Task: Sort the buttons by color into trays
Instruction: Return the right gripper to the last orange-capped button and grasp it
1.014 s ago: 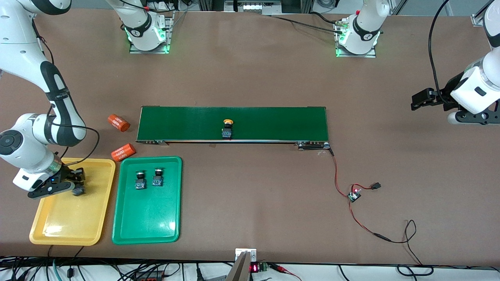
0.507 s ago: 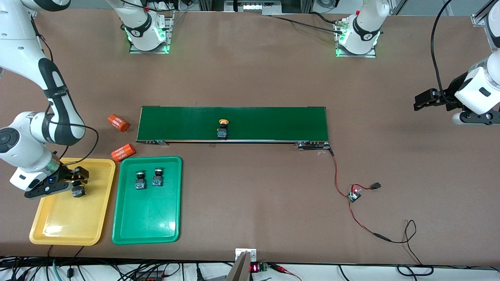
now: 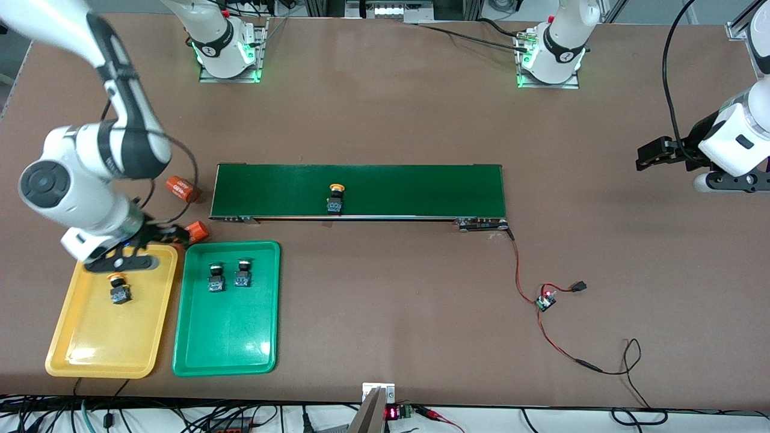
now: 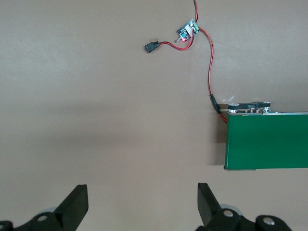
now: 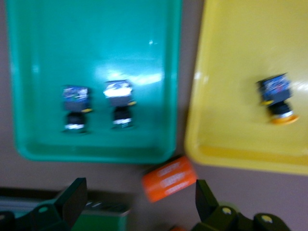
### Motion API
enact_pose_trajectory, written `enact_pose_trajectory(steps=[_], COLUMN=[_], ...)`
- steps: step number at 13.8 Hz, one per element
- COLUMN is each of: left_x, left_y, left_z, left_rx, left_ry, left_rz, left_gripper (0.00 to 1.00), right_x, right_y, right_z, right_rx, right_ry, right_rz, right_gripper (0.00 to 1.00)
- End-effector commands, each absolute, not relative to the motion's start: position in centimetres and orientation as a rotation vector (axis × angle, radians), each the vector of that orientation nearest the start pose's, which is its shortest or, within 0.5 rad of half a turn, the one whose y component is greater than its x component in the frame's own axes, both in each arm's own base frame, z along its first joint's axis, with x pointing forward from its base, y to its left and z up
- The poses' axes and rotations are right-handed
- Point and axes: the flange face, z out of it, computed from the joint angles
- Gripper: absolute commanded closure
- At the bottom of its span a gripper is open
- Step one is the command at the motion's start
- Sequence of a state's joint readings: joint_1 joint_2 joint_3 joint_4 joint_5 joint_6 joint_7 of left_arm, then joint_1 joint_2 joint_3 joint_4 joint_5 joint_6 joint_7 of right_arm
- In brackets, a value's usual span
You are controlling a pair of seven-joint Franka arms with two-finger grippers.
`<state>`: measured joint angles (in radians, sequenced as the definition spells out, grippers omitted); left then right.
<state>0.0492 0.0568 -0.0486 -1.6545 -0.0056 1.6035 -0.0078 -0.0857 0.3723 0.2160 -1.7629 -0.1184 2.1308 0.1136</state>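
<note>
A yellow-capped button [image 3: 120, 292] [image 5: 276, 96] lies alone in the yellow tray [image 3: 99, 343] [image 5: 240, 67]. Two green-capped buttons [image 3: 216, 278] [image 3: 242, 273] [image 5: 75, 107] [image 5: 119, 102] sit side by side in the green tray [image 3: 228, 343] [image 5: 96, 38]. Another yellow-capped button [image 3: 335, 199] rides on the dark-green conveyor belt [image 3: 421, 189]. My right gripper [image 3: 171, 233] [image 5: 139, 202] is open and holds nothing, raised over the trays' edge nearest the belt and an orange cylinder [image 5: 169, 178]. The left gripper [image 3: 645, 155] [image 4: 143, 199] waits open over bare table at the left arm's end.
A second orange cylinder [image 3: 182, 188] lies beside the belt's end toward the right arm. A small circuit board [image 3: 545, 299] [image 4: 187, 31] with red wires runs to the belt's other end [image 4: 267, 140]. Brown table [image 3: 391, 313] stretches nearer the front camera.
The right gripper opened, let go of the yellow-capped button in the yellow tray, and rose toward the belt. The button on the belt drifted toward the right arm's end.
</note>
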Motion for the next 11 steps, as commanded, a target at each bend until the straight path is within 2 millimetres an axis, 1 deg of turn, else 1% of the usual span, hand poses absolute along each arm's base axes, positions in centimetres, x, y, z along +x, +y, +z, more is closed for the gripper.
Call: enact_pose_trajectory(steps=[1, 2, 3, 4, 5, 6, 8, 9, 10, 11], left_x=[57.0, 57.0, 57.0, 57.0, 57.1, 57.1, 57.1, 57.1, 57.1, 57.1], left_y=[0.0, 0.0, 0.1, 0.1, 0.1, 0.2, 0.1, 0.1, 0.1, 0.1], left_z=[56.2, 56.2, 56.2, 56.2, 56.2, 56.2, 56.2, 56.2, 56.2, 56.2], left_rx=[-3.159, -3.159, -3.159, -3.159, -3.160, -3.158, -3.160, -3.160, -3.160, -3.160], left_ry=[0.018, 0.018, 0.015, 0.017, 0.015, 0.015, 0.015, 0.015, 0.015, 0.015], left_rz=[0.179, 0.177, 0.174, 0.172, 0.167, 0.167, 0.164, 0.164, 0.162, 0.162], left_gripper=[0.00, 0.00, 0.00, 0.00, 0.00, 0.00, 0.00, 0.00, 0.00, 0.00], right_x=[62.2, 61.7, 61.2, 60.5, 59.6, 58.7, 56.7, 55.5, 54.6, 54.1], right_y=[10.0, 12.5, 14.9, 17.8, 20.7, 22.8, 25.9, 27.9, 29.3, 29.9], right_z=[36.9, 37.0, 36.9, 36.8, 36.2, 35.6, 33.8, 32.8, 31.9, 31.0], right_rx=[-3.135, -3.124, -3.120, -3.119, -3.117, -3.111, -3.091, -3.077, -3.066, -3.057], right_ry=[-0.051, -0.037, 0.016, 0.038, 0.046, 0.077, 0.161, 0.166, 0.170, 0.185], right_rz=[0.019, 0.021, 0.019, 0.015, 0.010, 0.000, -0.040, -0.064, -0.086, -0.092], right_gripper=[0.00, 0.00, 0.00, 0.00, 0.00, 0.00, 0.00, 0.00, 0.00, 0.00])
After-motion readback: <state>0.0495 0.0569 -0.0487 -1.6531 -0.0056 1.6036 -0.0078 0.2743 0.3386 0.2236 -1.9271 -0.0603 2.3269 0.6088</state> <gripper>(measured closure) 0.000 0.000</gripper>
